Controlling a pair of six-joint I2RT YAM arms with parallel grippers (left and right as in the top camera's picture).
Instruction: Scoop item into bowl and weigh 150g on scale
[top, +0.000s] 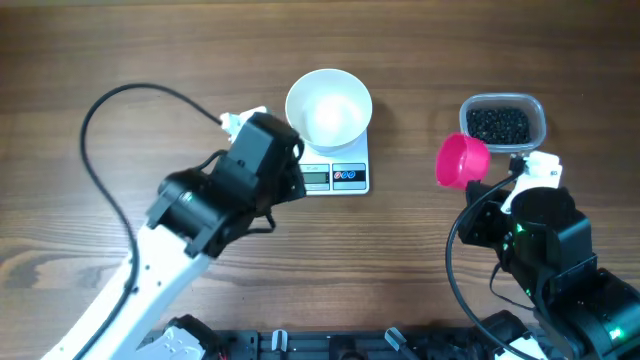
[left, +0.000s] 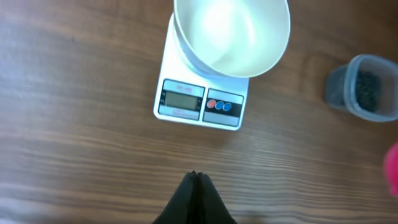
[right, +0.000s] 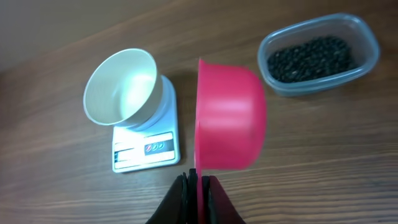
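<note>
The right claw (right: 194, 180) grips the pink scoop (right: 230, 118), right of the scale (top: 338, 177). The beans (right: 311, 57) lie in a clear tub (right: 368, 45) farther right of the scale, just beyond the scoop and nearest this arm. The left claw (left: 196, 180), closed and empty, hangs before the scale, which carries the bowl (top: 328, 108).

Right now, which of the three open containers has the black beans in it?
The clear plastic tub, dark with black beans. The white bowl on the scale is empty; the pink scoop in the right gripper shows none.
</note>
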